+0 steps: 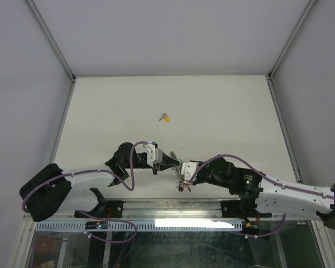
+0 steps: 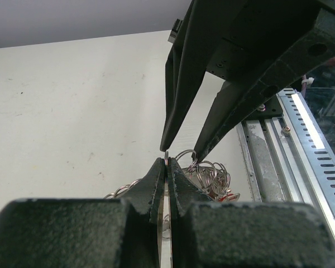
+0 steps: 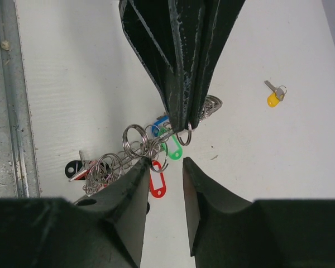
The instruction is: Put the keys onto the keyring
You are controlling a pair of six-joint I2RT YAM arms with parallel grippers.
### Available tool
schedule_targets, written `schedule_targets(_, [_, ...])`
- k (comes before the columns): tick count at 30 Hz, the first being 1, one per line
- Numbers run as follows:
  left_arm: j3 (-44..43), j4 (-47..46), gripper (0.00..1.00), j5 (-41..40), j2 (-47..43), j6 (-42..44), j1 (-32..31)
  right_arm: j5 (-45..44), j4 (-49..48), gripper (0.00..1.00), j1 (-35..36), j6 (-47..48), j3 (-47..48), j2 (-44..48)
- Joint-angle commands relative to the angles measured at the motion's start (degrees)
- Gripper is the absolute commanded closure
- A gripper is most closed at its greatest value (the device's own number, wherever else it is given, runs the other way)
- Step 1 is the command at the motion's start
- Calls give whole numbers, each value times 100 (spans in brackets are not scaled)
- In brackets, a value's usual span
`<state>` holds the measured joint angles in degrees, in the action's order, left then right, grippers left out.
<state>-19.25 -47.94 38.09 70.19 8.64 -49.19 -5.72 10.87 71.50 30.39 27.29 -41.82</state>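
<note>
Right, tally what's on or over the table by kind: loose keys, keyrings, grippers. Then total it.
Loose key, yellow tag: 1
Keyring: 1
Grippers: 2 (left gripper, right gripper)
Total: 4

The keyring [image 3: 138, 149] is near the table's [image 1: 223, 111] front edge, with one key [image 1: 166, 118] well behind it

No legible text or markings anywhere
</note>
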Motion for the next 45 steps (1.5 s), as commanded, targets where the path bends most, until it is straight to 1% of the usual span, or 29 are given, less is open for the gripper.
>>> schedule_targets(1, [-211,-249,100,190,-28,142,-39,-120,-424,70,4,28,1,150])
schedule_targets(7, [-229,-251,100,199,5,146,-39,-73,-428,76,5,12,-12,200])
schedule_targets(18, [-238,-234,100,205,14,138,-38,188,-553,83,4,-25,-78,48])
schedule_targets(20, [-238,-235,100,199,15,142,-38,209,-560,85,6,-17,-76,22])
schedule_targets(27, [-230,-226,100,190,10,146,-38,244,-475,99,4,-25,-55,62])
schedule_targets(32, [-220,-227,100,190,-20,151,-38,338,-487,100,-12,-100,-87,244])
schedule_targets(38, [-202,-258,100,212,-68,125,-38,747,-573,100,-125,-303,-128,550])
schedule_targets(41, [-232,-322,100,261,-16,76,-38,899,-790,100,-178,-443,-193,586])
schedule_targets(45, [-283,-459,100,392,90,-47,-38,1006,-1357,100,-215,-657,-378,527])
